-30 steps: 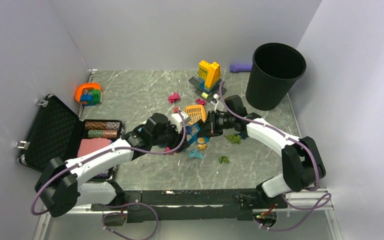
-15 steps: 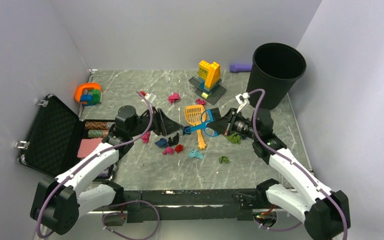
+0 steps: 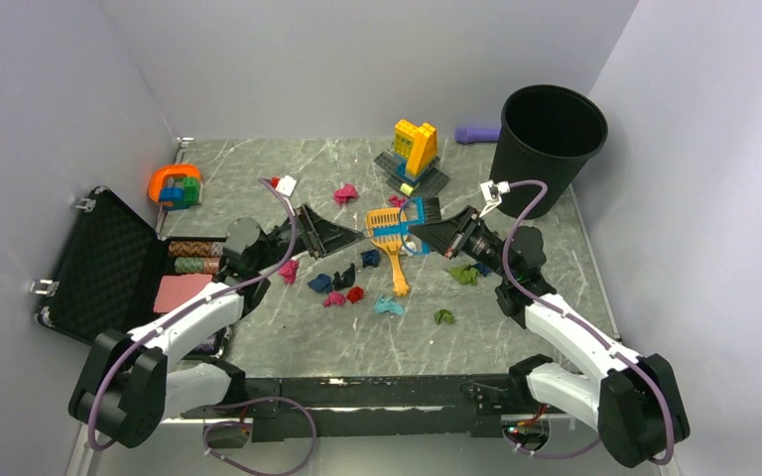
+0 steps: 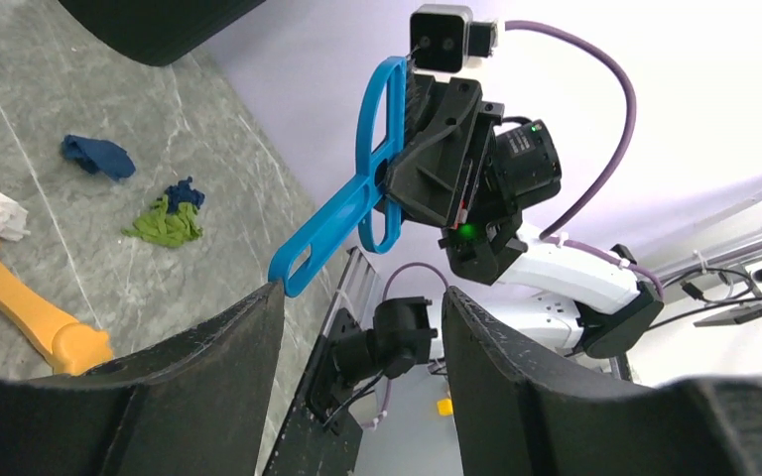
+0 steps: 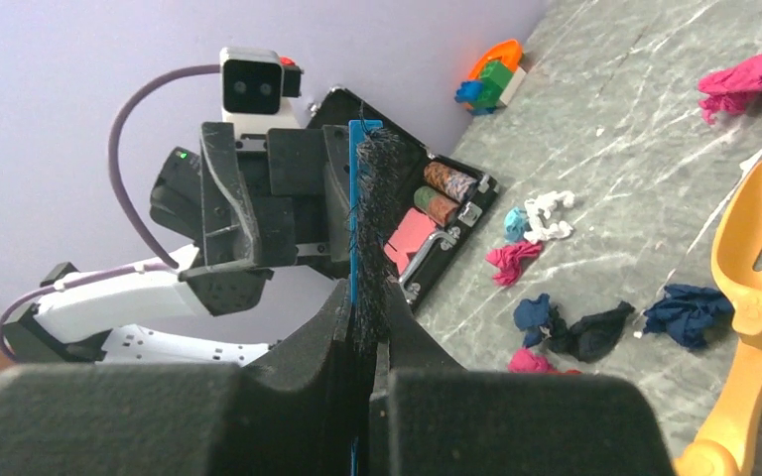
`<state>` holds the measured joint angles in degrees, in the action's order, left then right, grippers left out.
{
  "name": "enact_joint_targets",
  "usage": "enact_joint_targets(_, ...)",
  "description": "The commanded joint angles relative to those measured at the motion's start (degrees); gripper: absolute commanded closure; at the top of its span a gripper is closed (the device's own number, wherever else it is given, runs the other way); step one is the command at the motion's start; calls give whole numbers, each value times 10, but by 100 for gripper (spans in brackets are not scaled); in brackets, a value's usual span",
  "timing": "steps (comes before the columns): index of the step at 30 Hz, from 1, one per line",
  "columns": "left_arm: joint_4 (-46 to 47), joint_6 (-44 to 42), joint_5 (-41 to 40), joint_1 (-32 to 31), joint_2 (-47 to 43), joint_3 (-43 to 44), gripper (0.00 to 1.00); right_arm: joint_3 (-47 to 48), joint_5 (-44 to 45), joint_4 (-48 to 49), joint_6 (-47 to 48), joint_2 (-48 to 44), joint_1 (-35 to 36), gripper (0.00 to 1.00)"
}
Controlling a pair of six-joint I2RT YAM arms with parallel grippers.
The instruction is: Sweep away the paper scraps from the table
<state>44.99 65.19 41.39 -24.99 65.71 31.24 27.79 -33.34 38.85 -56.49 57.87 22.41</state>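
Paper scraps: raised left tool faces right tool gripping brush.

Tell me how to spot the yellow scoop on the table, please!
Start at the big black bin in the far right corner, then look left toward the middle of the grey table. There, among little crumpled paper scraps, lies the scoop. It is the only orange-yellow thing with a long handle and a flat slotted head.
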Motion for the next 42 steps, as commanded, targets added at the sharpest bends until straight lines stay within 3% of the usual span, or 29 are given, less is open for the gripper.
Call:
enact_joint_targets(1,61,30,17,-14,14,3,37,-5,-17,118,-40,11,6,100)
enact_joint_targets(10,-102,-46,-41,-13,-11,25,32,26,38,-44,56,-68,6,100)
enact_joint_targets(13,-66,-29,-27,-14,1,29,33,27,18,-25,41,-53,6,100)
enact_joint_targets(20,98,45,3,-40,55,32,36,7,-29,122,-42,23,18,100)
enact_joint_targets(23,100,43,-4,-54,64,41,41,-2,-27,151,-57,36,24,100)
enact_joint_targets(27,125,52,-3,-57,72,42,61,-6,-19,144,-53,35,26,100)
enact_joint_targets(42,106,43,-13,-57,66,47,64,-26,-6,112,-32,11,26,100)
